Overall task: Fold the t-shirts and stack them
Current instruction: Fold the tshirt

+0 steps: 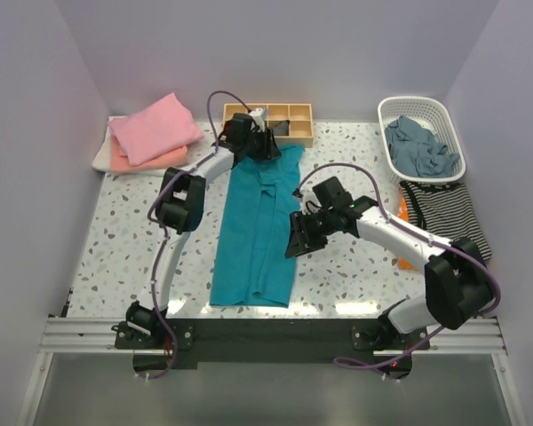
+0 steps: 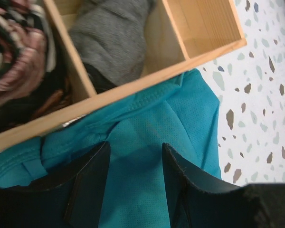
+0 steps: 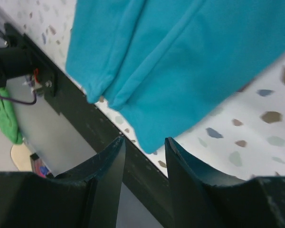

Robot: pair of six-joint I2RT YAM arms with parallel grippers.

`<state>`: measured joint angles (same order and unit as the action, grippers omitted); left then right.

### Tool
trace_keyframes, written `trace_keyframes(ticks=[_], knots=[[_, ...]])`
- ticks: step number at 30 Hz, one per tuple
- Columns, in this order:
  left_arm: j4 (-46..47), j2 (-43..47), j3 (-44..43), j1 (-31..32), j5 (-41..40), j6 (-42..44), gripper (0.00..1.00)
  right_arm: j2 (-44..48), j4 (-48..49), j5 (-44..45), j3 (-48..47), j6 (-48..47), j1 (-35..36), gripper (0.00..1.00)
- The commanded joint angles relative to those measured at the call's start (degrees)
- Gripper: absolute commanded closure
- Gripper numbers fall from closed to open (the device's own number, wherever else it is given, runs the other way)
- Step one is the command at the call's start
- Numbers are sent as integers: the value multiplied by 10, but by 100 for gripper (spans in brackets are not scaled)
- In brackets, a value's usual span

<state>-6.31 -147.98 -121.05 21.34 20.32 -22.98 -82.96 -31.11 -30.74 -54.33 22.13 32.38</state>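
Note:
A teal-blue t-shirt [image 1: 258, 222] lies folded lengthwise into a long strip down the middle of the table. It also shows in the left wrist view [image 2: 147, 142] and in the right wrist view [image 3: 190, 61]. My left gripper [image 1: 265, 144] hovers open over the shirt's far end, next to the wooden box; no cloth is pinched between its fingers [image 2: 92, 180]. My right gripper [image 1: 298, 235] is open and empty at the shirt's right edge, its fingers [image 3: 109, 166] well back from the near hem corner. Folded pink [image 1: 155, 129], peach [image 1: 147, 161] and white [image 1: 102, 155] shirts are stacked at the far left.
A wooden compartment box [image 1: 284, 120] with rolled cloth stands at the far edge, touching the shirt's end. A white basket [image 1: 422, 133] with grey-blue cloth is at the far right. A striped garment [image 1: 444, 213] lies at the right. The table's black front rail [image 3: 76, 118] is close.

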Motion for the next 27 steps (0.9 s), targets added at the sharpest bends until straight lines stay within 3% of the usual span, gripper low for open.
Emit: trace_keyframes(ticks=[1, 7, 11, 16, 20, 27], knots=[[-8, -9, 4, -22, -70, -16, 46, -20, 59, -70, -18, 27, 57, 56], [-2, -7, -5, -24, -99, -31, 45, -91, 58, -54, -36, 32, 109, 56], [36, 23, 27, -22, -66, -33, 44, -128, 52, -14, -32, 39, 118, 56], [95, 89, 122, -16, -41, -36, 43, -167, 38, 50, -22, 46, 118, 57], [153, 192, 219, -11, -38, -47, 42, -181, 17, 104, -10, 50, 120, 57], [194, 329, 363, -7, -54, -37, 40, -150, -18, 149, 29, 51, 124, 57]])
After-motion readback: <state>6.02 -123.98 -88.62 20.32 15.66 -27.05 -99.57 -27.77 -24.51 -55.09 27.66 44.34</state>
